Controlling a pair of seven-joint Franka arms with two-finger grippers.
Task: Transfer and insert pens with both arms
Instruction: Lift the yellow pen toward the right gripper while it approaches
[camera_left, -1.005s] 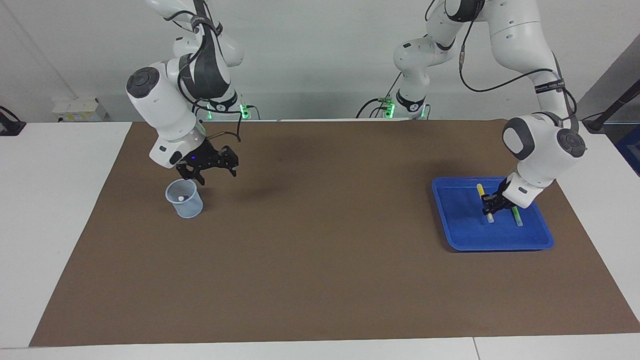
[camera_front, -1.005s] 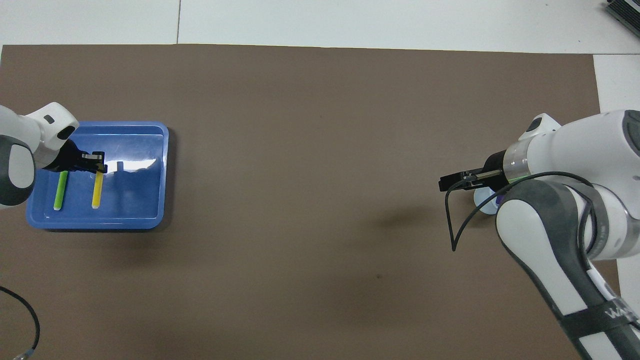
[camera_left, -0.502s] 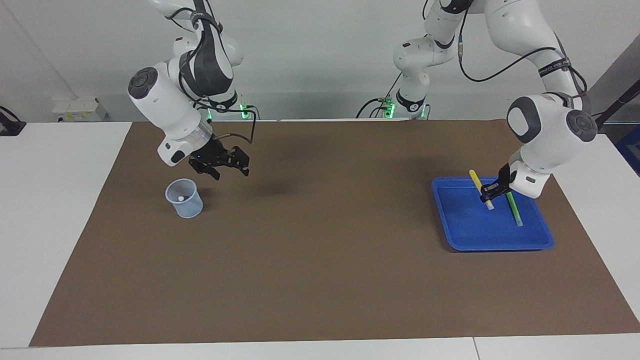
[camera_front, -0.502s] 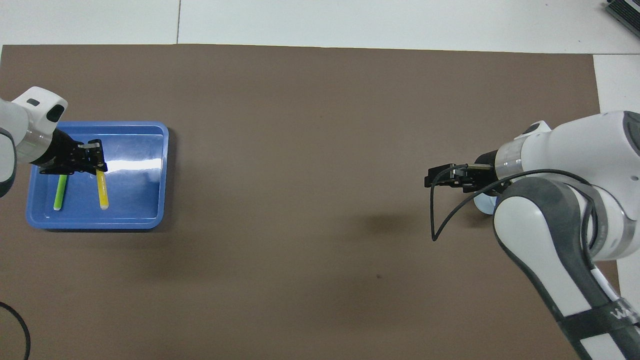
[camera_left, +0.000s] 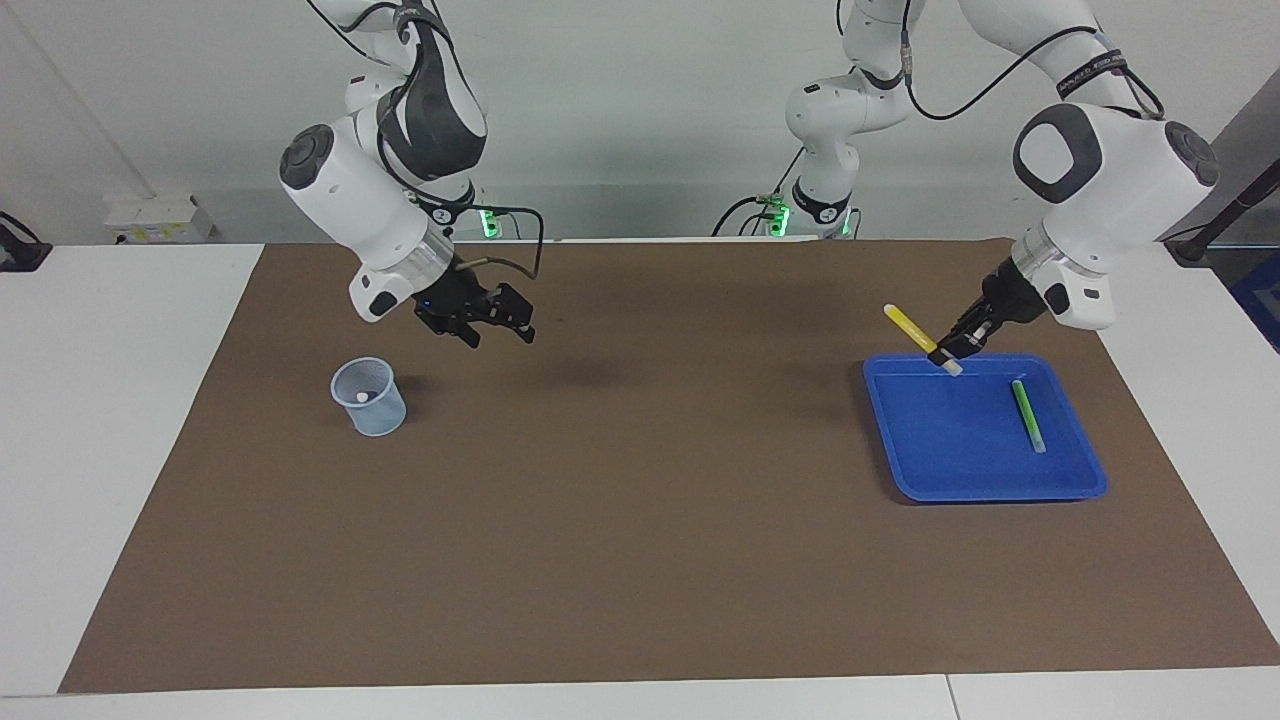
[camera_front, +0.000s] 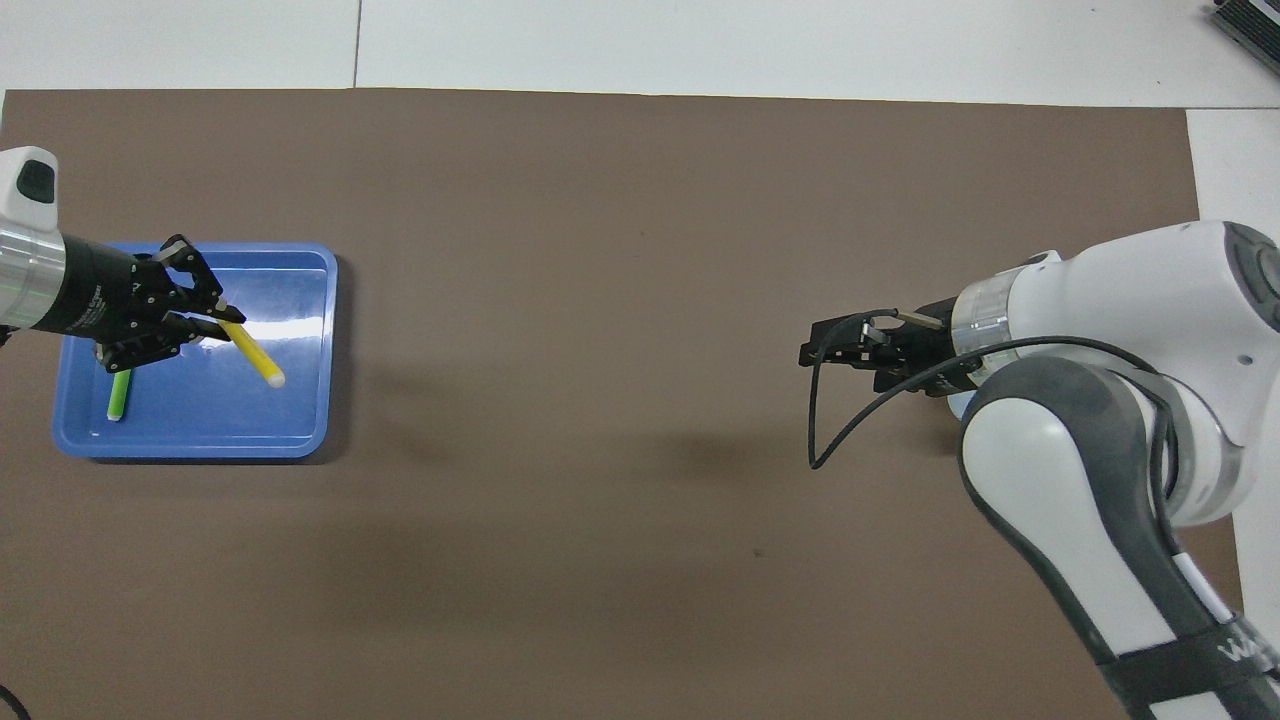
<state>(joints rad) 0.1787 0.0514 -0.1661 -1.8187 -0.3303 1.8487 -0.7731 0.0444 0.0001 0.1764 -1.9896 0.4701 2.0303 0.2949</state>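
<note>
My left gripper (camera_left: 951, 351) is shut on the yellow pen (camera_left: 908, 325) near its pale cap and holds it tilted in the air over the blue tray (camera_left: 960, 475). In the overhead view the left gripper (camera_front: 214, 320) and the yellow pen (camera_front: 256, 357) show over the tray (camera_front: 300, 420). The green pen (camera_left: 1027, 415) lies flat in the tray, also seen from overhead (camera_front: 119, 394). My right gripper (camera_left: 500, 335) is open and empty, raised over the mat beside the clear cup (camera_left: 368, 397). A pale cap (camera_left: 362, 397) of the purple pen shows inside the cup.
A brown mat (camera_left: 640, 520) covers most of the white table. The cup stands toward the right arm's end, the tray toward the left arm's end. In the overhead view the right arm (camera_front: 1100, 400) hides most of the cup.
My left gripper has lifted the yellow pen off the tray and tilted it. My right gripper has risen and moved away from the cup toward the table's middle.
</note>
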